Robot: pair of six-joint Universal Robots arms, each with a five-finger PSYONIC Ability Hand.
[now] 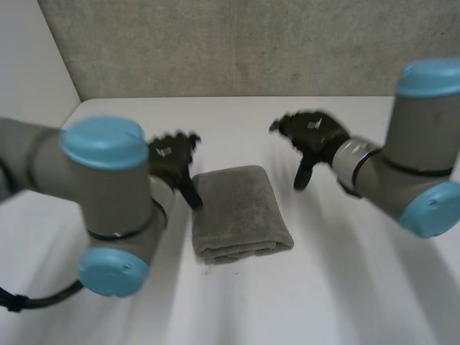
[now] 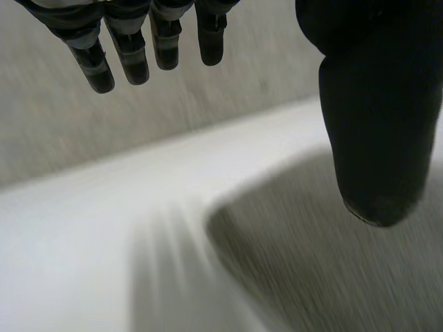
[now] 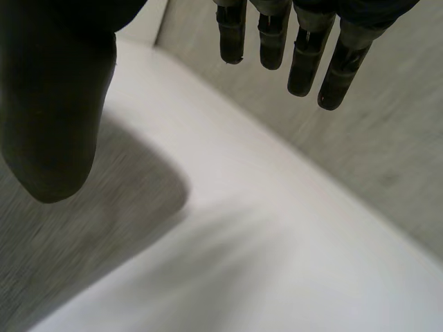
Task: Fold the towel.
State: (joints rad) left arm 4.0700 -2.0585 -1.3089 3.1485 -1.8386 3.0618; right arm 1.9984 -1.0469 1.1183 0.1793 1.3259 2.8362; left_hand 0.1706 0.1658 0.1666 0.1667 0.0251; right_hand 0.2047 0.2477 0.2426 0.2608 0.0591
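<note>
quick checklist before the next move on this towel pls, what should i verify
1. Towel folded: ok, it is a compact rectangle with layers showing at its near edge.
2. Towel fully on the table: ok, it lies flat, well in from the far edge.
3. Left robot hand empty: ok, fingers straight, nothing held.
4. Left robot hand off the towel: ok, its thumb hangs above the towel's far left corner.
5. Right robot hand empty and off the towel: ok, fingers straight, it is apart from the towel on its right side.
</note>
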